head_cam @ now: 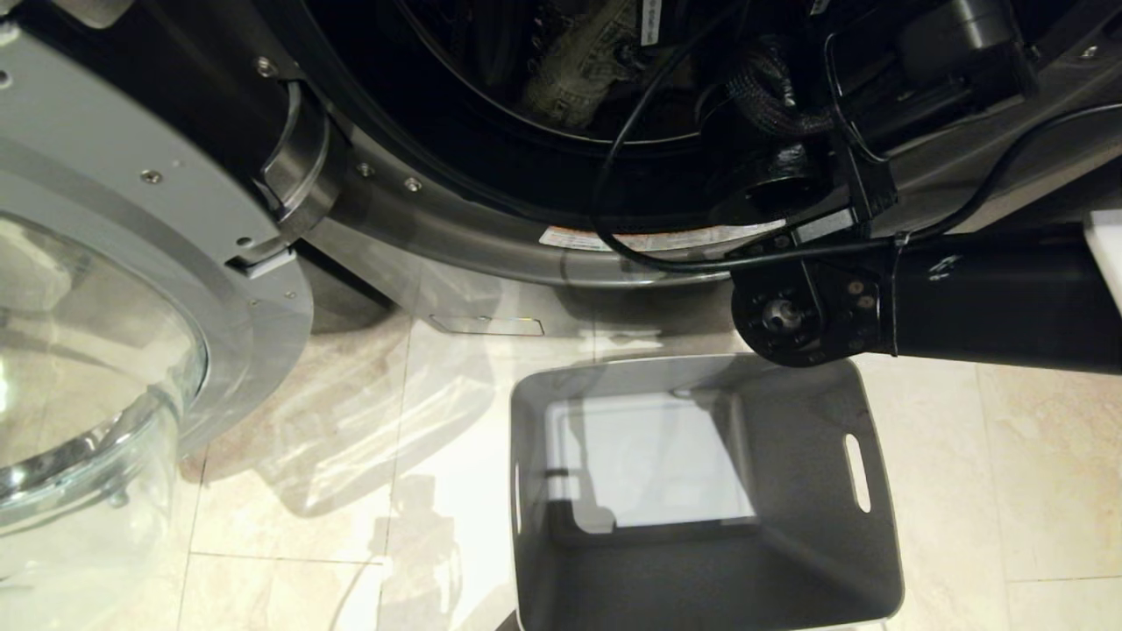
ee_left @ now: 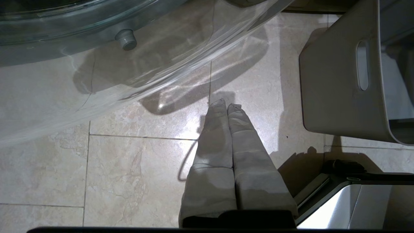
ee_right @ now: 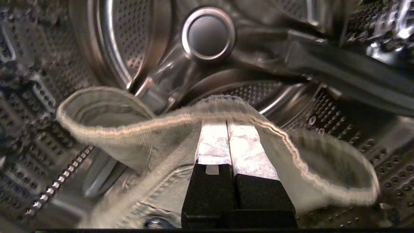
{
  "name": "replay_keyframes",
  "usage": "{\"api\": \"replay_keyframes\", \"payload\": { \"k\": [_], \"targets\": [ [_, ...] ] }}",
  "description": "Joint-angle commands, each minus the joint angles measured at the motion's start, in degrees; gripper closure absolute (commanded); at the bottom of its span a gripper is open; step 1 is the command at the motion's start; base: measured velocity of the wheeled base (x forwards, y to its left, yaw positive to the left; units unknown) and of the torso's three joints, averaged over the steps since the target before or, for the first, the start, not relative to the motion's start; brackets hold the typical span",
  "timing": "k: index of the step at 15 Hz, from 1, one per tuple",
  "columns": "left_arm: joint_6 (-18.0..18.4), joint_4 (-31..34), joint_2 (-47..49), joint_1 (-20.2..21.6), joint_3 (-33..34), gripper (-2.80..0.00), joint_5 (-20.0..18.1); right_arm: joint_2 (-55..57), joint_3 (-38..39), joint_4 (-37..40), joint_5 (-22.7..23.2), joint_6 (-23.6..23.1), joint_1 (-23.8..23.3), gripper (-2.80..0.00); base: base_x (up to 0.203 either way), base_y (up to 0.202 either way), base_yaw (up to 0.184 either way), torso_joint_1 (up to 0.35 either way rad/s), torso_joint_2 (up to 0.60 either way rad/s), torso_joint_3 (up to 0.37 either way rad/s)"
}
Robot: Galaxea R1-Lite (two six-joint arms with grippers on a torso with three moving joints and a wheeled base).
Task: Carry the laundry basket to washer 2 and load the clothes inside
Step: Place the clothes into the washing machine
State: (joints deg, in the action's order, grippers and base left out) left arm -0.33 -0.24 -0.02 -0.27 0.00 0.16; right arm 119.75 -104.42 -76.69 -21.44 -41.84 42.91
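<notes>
loading step: right tool [ee_right: 226,124], inside washer 2 [ee_right: 97,42], pinches the clothes [ee_right: 106,119]; next it needs to let go. left tool [ee_left: 226,106] pressed together, idle.

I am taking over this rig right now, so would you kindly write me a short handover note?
Right gripper: inside the steel drum of the dark grey front-load washer, fingers shut on the pale green-grey denim garment.
Left gripper: shut, empty, parked over the floor tiles beside the basket.
Grey plastic laundry basket: on the floor in front of the washer, empty.
Round glass door: swung open.
Done: basket delivered, garment carried into the drum.
Left: release the garment, withdraw the arm.
</notes>
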Motion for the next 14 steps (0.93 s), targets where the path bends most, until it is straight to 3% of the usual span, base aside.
{"api": "replay_keyframes", "payload": {
  "k": [1,6,11,14],
  "targets": [
    [0.0,0.0,0.0,0.0,0.0,0.0,0.0,-1.2,1.1,0.0,-0.4,0.2,0.4,0.0,0.0,0.0,0.0,0.0,0.0,0.0],
    [0.0,0.0,0.0,0.0,0.0,0.0,0.0,-5.2,16.3,1.1,-8.9,6.0,-0.2,0.0,0.0,0.0,0.0,0.0,0.0,0.0],
    [0.0,0.0,0.0,0.0,0.0,0.0,0.0,-2.8,0.3,7.6,-14.0,9.7,-2.5,0.0,0.0,0.0,0.0,0.0,0.0,0.0],
    [0.0,0.0,0.0,0.0,0.0,0.0,0.0,-1.0,-0.3,-1.8,-6.6,3.6,-2.2,0.0,0.0,0.0,0.0,0.0,0.0,0.0]
  ]
}}
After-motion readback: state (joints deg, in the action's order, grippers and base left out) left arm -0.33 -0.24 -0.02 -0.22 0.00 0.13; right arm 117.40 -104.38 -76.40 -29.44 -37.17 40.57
